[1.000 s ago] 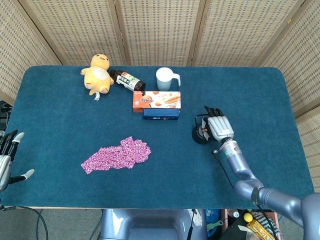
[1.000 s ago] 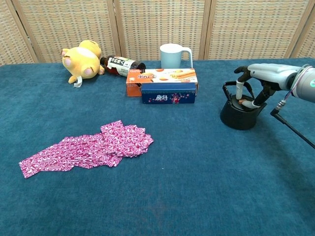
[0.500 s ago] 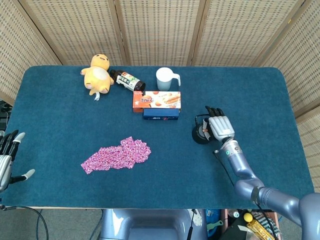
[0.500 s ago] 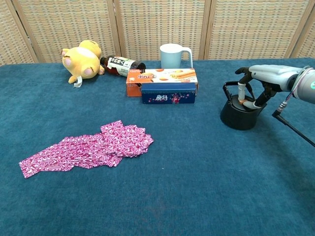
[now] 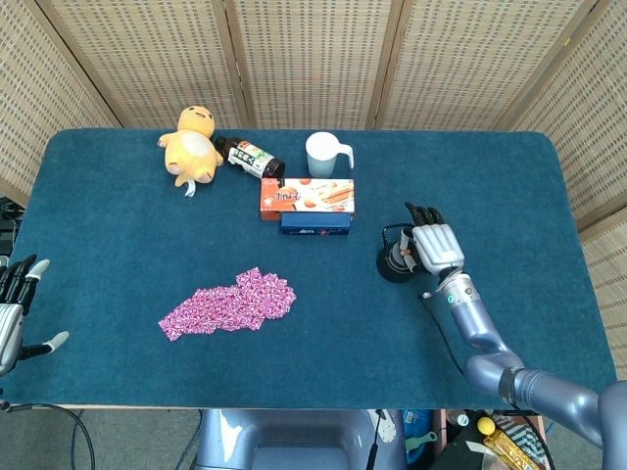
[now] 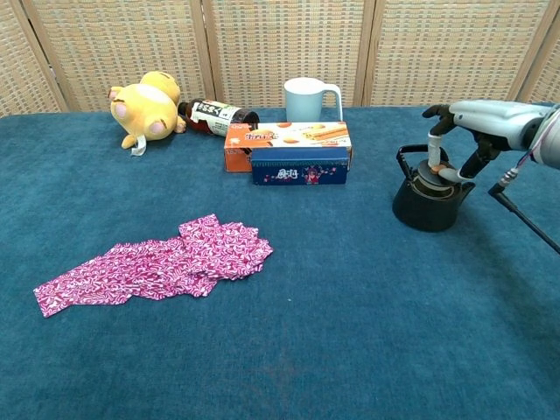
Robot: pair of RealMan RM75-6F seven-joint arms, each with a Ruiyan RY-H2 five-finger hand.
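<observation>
A small black kettle (image 5: pixel 395 262) (image 6: pixel 426 208) stands on the blue table (image 5: pixel 118 235), right of centre. My right hand (image 5: pixel 436 245) (image 6: pixel 477 118) hangs over it, fingers pointing down. Thumb and a finger pinch the orange knob of the kettle lid (image 6: pixel 429 185), which shows as a grey disc at the kettle's top. My left hand (image 5: pixel 12 305) hovers off the table's left edge with its fingers spread, holding nothing; only the head view shows it.
A crumpled pink patterned cloth (image 5: pixel 230 304) (image 6: pixel 157 262) lies left of centre. At the back are a yellow plush toy (image 5: pixel 191 145), a lying dark bottle (image 5: pixel 250 157), a pale mug (image 5: pixel 325 154), an orange biscuit box (image 5: pixel 306 196) and a blue box (image 5: pixel 313 223).
My right hand has risen a little and drifted right over the kettle, and the lid now shows more at the kettle's top. The left hand has barely moved.
</observation>
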